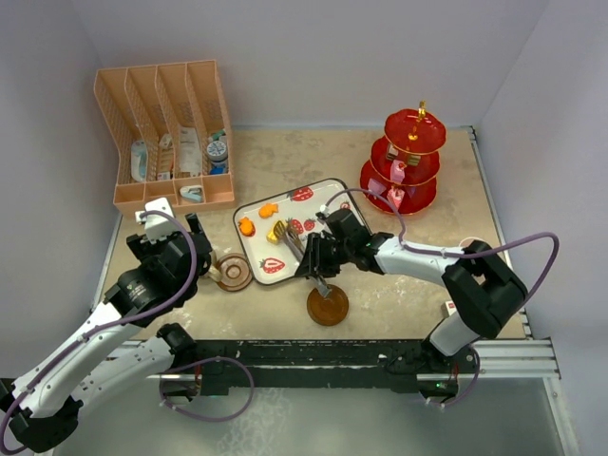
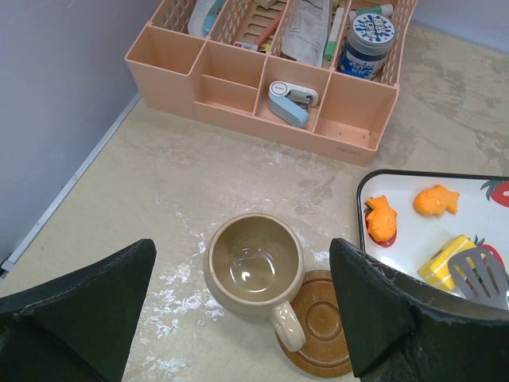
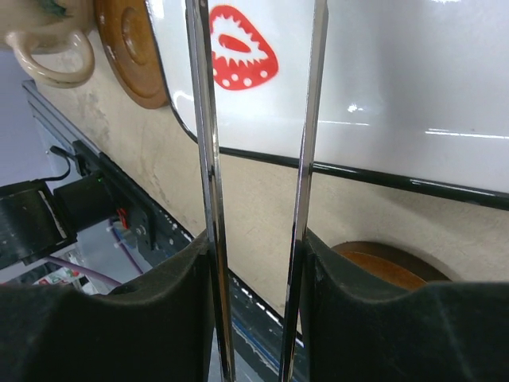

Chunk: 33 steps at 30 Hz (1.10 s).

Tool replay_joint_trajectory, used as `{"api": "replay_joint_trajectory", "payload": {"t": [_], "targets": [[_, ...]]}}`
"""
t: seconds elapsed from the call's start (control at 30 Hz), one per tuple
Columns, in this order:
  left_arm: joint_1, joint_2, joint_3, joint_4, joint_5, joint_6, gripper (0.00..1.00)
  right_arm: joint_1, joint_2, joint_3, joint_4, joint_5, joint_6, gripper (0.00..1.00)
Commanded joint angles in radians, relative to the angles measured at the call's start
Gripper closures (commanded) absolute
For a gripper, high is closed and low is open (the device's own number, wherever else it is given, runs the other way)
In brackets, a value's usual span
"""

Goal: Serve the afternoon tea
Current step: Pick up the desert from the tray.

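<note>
The tan mug [image 2: 254, 267] stands upright and empty, its handle over a brown saucer [image 2: 318, 322]; both show in the top view [image 1: 231, 272]. My left gripper [image 2: 238, 318] is open above the mug, one finger on each side. My right gripper [image 3: 256, 318] is closing on the metal tongs [image 3: 203, 159], whose tips [image 1: 285, 234] reach over the white strawberry tray [image 1: 328, 190] by a yellow cake [image 2: 445, 263]. Orange fish-shaped cakes [image 2: 380, 219] lie on the tray. A second saucer [image 1: 328, 306] sits bare under the right wrist. The red three-tier stand [image 1: 404, 161] holds small sweets. I cannot pick out the pink mug.
The peach divided rack [image 1: 171, 133] of stationery stands at the back left, close behind the mug [image 2: 262, 87]. Grey walls close in the table on the left, back and right. The arms' black base rail [image 1: 332, 356] runs along the near edge.
</note>
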Motion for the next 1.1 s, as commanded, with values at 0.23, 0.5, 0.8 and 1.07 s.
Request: {"api": "replay_joint_trajectory", "payload": {"t": [0.23,0.5,0.8,1.07], "targets": [[0.002,0.001,0.030,0.019,-0.011,0.018,0.12,-0.003,0.017,0.090,-0.001,0.009,-0.039,0.66],[0.003,0.000,0.030,0.018,-0.010,0.019,0.12,-0.001,0.009,0.172,-0.085,0.068,-0.086,0.75],[0.002,0.004,0.029,0.023,-0.005,0.022,0.12,0.000,-0.080,0.230,-0.320,0.232,-0.195,0.76],[0.003,0.011,0.029,0.028,0.006,0.027,0.12,0.001,-0.183,0.246,-0.544,0.408,-0.287,0.76]]}}
